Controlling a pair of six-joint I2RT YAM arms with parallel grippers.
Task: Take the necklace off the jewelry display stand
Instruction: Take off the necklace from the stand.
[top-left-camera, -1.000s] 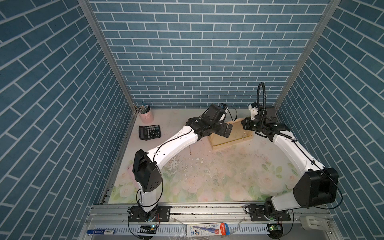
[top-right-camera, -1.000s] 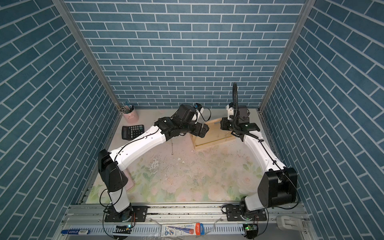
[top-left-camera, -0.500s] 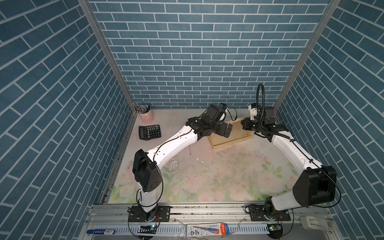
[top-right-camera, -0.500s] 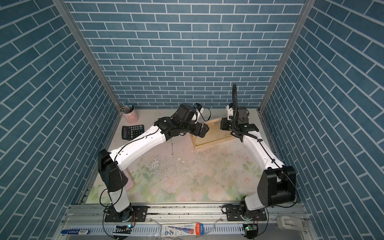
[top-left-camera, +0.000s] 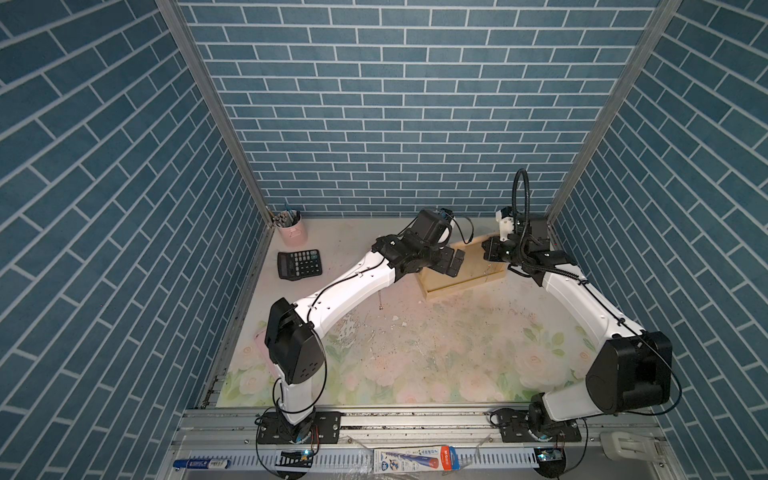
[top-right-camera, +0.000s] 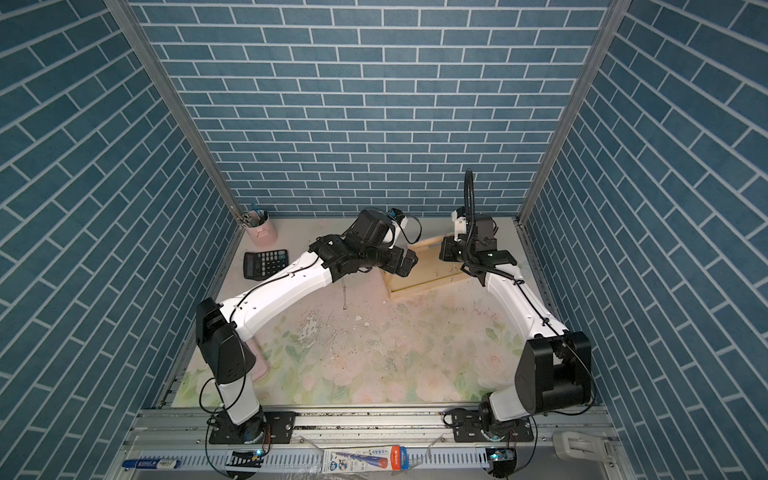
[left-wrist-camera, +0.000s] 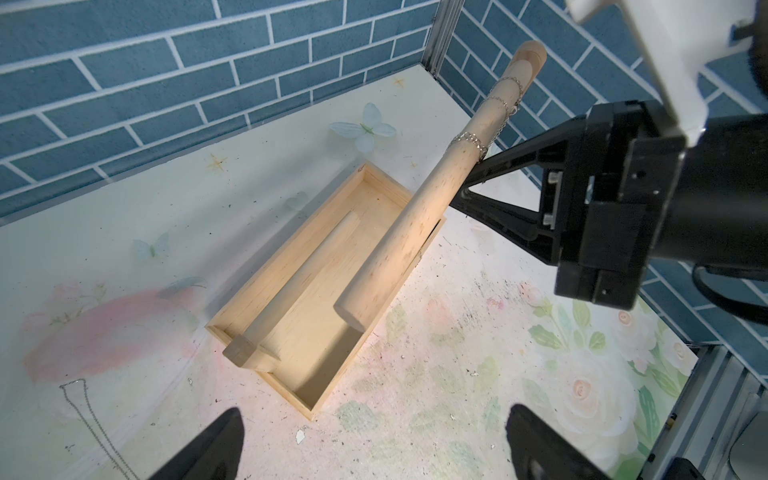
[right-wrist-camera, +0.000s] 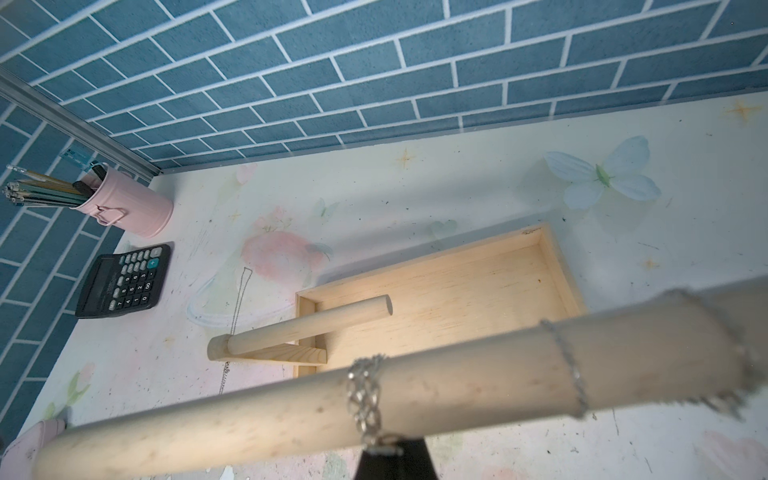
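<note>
we see right gripper (right-wrist-camera: 392, 459) fingers clenched, pinching the low end of a silver chain necklace (right-wrist-camera: 363, 399). chain loops round the round bar of the pale natural-wood jewelry display stand (left-wrist-camera: 399, 237), right above those fingertips; tray base sits below and beyond them. two more chain loops (right-wrist-camera: 567, 365) further along the bar. left gripper (left-wrist-camera: 374, 411) fingers released, stand's near end just ahead of them. thin loose chain (right-wrist-camera: 237, 303) lies on the floral table mat (left-wrist-camera: 436, 395) beside one left finger.

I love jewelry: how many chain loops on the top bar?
3: a thick loop at the right end effector, a thin loop farther along the bar, another near its end. None looks hidden.
</note>
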